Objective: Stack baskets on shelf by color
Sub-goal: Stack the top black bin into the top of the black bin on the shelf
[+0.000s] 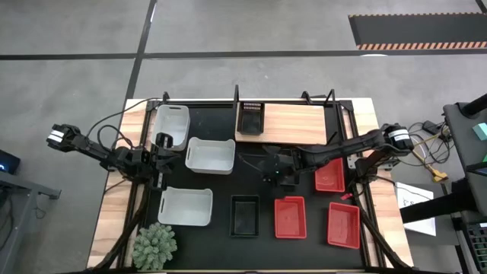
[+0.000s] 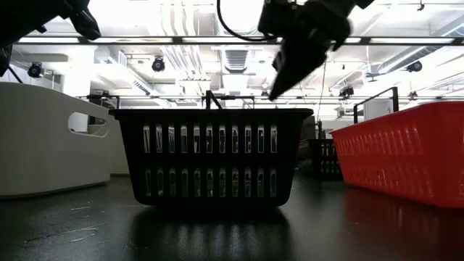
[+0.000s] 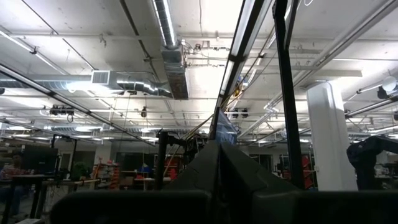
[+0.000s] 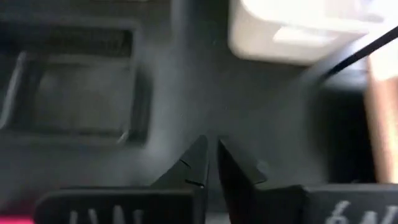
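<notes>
With its two fingertips drawn almost together and nothing between them, the right gripper hangs above the black mat near the table's middle, between the shelf and the front row of baskets. Below and ahead of it lies a black basket, with a white basket just off to one side.

The left gripper sits at the left of the table among the white baskets, its fingers closed to a point and empty, aimed up at the ceiling.

One black basket already stands on the left end of the shelf. Three red baskets rest on the mat at the right, and the white ones lie at the left. A third black basket stands on the mat, partly hidden from above by the right gripper.

These baskets look like thin moulded plastic: light, fairly stiff, smooth and likely slippery. The slotted wall of the black one would flex a little under a pinch. A hold over the top rim of a short wall seems best, one finger inside and one outside.

From above, the right gripper merges with the dark mat, so its height is hard to judge. The right wrist view is blurred. The table-level view hides the shelf behind the baskets. A green plant stands at the front left corner.
</notes>
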Tool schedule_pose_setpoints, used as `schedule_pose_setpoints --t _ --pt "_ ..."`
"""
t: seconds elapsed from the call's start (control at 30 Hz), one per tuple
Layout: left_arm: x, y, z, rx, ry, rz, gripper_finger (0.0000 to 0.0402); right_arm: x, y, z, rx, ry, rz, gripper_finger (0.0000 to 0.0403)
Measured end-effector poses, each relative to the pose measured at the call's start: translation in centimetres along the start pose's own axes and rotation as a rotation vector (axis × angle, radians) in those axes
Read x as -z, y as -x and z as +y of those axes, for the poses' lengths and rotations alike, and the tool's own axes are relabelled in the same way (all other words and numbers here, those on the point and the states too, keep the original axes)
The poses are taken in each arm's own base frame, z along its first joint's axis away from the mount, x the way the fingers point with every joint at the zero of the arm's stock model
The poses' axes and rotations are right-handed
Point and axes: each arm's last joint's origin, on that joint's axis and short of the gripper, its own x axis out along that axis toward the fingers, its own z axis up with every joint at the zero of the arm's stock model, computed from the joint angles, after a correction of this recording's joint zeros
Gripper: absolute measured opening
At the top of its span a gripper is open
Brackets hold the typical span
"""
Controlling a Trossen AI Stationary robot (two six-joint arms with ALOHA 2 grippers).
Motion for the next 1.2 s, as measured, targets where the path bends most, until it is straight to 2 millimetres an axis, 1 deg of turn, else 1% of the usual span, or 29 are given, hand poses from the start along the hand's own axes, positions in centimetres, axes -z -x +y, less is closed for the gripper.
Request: schedule_pose_setpoints --t 0.13,0.33,0.43,0.53,0.67,0.83,1.03,1.2 --pt "0.0 0.0 0.0 0.0 0.0 0.0 0.0 0.5 0.5 0.8 -0.056 -0.04 0.094 0.0083" --pt "0.0 0.0 0.0 0.0 0.0 0.0 0.0 0.9 1.1 1.5 -0.062 -0.077 0.18 0.0157" --pt "0.0 0.0 0.0 0.0 -0.001 0.0 0.0 1.7 1.2 1.4 -0.049 -0.1 0.254 0.0181" --pt "0.0 0.0 0.0 0.0 0.0 0.0 0.0 2.7 1.2 1.3 -0.031 -0.115 0.343 0.0194" --pt "0.0 0.0 0.0 0.0 0.0 0.0 0.0 4.2 0.5 1.4 -0.024 -0.108 0.395 0.0197" --pt "0.0 0.0 0.0 0.0 -0.001 0.0 0.0 5.8 -0.3 1.2 -0.002 -0.104 0.44 0.0186" --pt "0.0 0.0 0.0 0.0 0.0 0.0 0.0 6.7 -0.9 1.0 0.054 -0.088 0.443 0.0163" --pt "0.0 0.0 0.0 0.0 0.0 0.0 0.0 7.2 -1.8 1.0 0.061 -0.081 0.387 0.0137"
